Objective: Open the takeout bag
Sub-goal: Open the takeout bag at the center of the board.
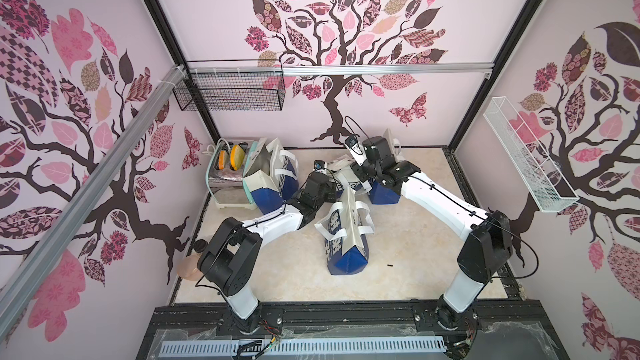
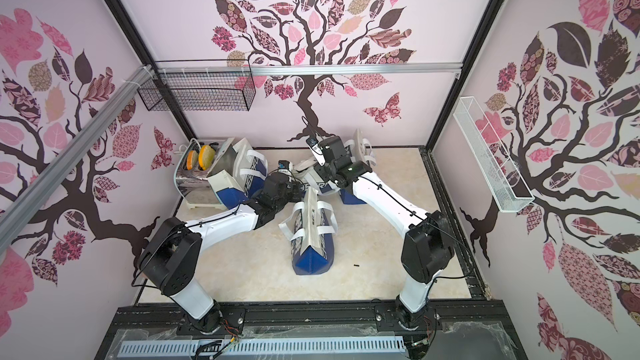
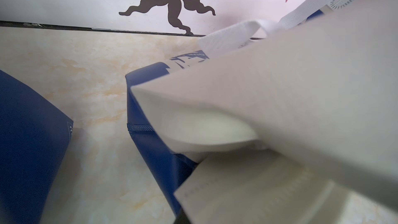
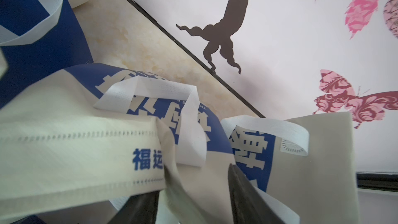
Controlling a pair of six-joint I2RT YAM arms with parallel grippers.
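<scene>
The takeout bag (image 1: 348, 184) (image 2: 309, 184), cream and blue with white handles, sits at the back middle of the table between my two arms. My left gripper (image 1: 331, 188) (image 2: 293, 187) is shut on the bag's rim. In the left wrist view the cream cloth (image 3: 280, 87) covers the jaws, and only a dark tip of the left gripper (image 3: 183, 219) shows. My right gripper (image 1: 358, 172) (image 2: 322, 172) (image 4: 191, 199) is at the bag's mouth. Its dark fingers (image 4: 241, 192) stand apart, with a loose fold of the takeout bag (image 4: 64, 138) between them.
A second bag (image 1: 268, 176) stands against a toaster (image 1: 223, 176) at the back left. A third bag (image 1: 346, 240) stands upright in the middle. A black wire basket (image 1: 232, 93) and a white one (image 1: 530, 161) hang on the walls. A tan bowl (image 1: 188, 267) sits front left.
</scene>
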